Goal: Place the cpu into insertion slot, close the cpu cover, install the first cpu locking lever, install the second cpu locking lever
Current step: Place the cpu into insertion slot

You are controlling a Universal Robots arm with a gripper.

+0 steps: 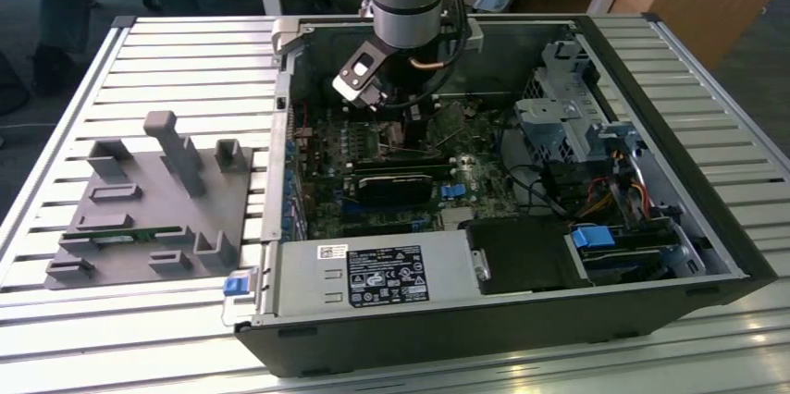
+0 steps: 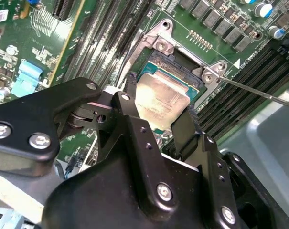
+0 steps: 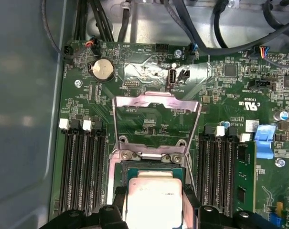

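First wrist view, gripper (image 3: pixel 154 206) holding cpu (image 3: pixel 151 188)

Computer case (image 1: pixel 469 343) on the surface (image 1: pixel 185 52) toward the exterior view's right edge, fixture block (image 1: pixel 136 214) beside it toward the exterior view's left edge, motherboard (image 1: pixel 370 149) inside the case, cpu (image 2: pixel 161 98) clasped in the claw (image 2: pixel 158 112) over the insertion slot (image 2: pixel 180 62), cpu cover (image 3: pixel 154 101) raised at one side of the slot, memory slots (image 3: pixel 80 167) flanking.

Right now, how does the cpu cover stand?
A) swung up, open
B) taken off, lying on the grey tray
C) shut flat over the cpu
A: in the first wrist view the cpu cover is swung up on its hinge, and the gripper grips the cpu.
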